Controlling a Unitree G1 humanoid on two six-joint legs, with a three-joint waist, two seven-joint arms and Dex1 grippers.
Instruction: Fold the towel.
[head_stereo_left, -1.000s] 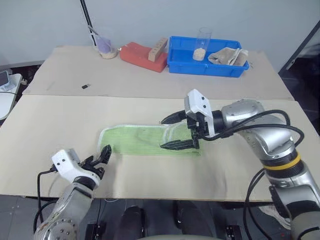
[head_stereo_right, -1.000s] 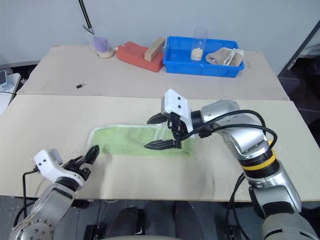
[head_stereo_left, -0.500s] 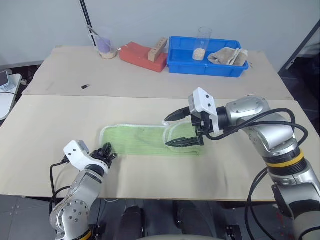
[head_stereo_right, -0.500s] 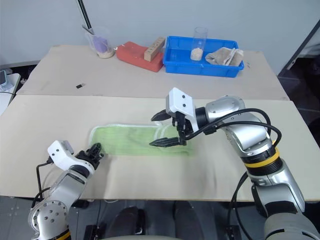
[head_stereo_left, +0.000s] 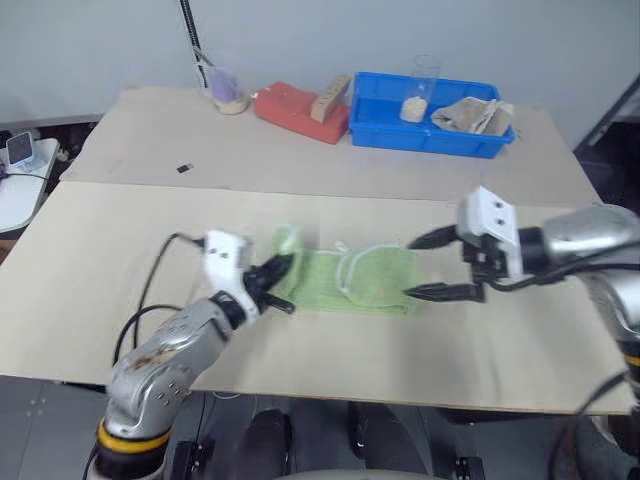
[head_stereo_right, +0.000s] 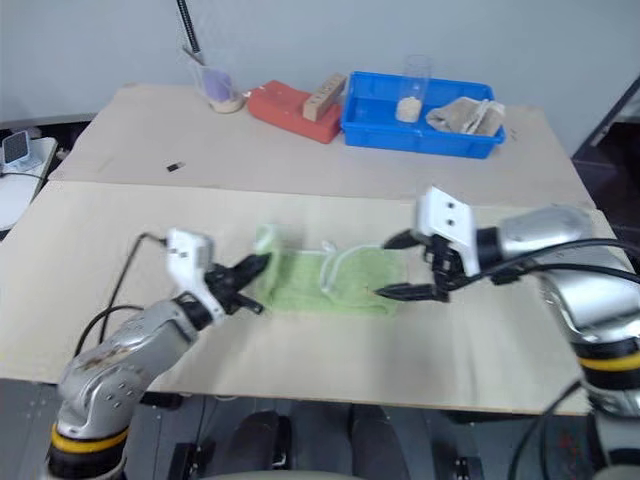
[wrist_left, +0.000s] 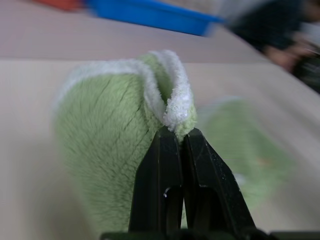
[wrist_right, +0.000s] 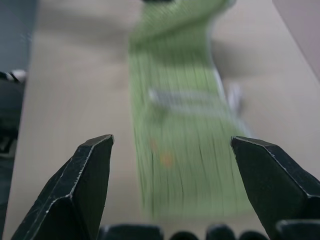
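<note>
At table centre, the towel (head_stereo_left: 350, 280) lies on the near panel of the table (head_stereo_left: 90, 290), folded shorter than one second ago: then it stretched as a long strip, and now its left end stands raised and carried toward 3 o'clock, over the flat right part.

1. Left gripper (head_stereo_left: 283, 268): clenched on the towel's left edge. The left wrist view shows both black fingers (wrist_left: 159, 170) pressed together with the white edging pinched between their tips. One second ago this gripper was spread wide and off the cloth at about 8 o'clock from it; it has since shut on the edge and travelled toward 3 o'clock.
2. Right gripper (head_stereo_left: 440, 265): released, fingers spread wide, holding nothing. It has drawn back from over the towel's right end and now sits just past that end, at 3 o'clock from the cloth.

Meaning for the task: the fold appears to be under way, with the left end being brought across toward the right end. The layers are not yet laid flat, so the fold is judged incomplete.

Containers, at 12 o'clock across the far panel:
- Blue bin (head_stereo_left: 395, 135): holds a clear tube (head_stereo_left: 420, 85) with pale contents at its bottom, and a crumpled beige cloth (head_stereo_left: 472, 112).
- Clear cup (head_stereo_left: 225, 90), at 11 o'clock: holds something pale purple; its nature cannot be told.
- Red block (head_stereo_left: 290, 105) with a wooden piece (head_stereo_left: 330, 96) resting on it, between cup and bin.
</note>
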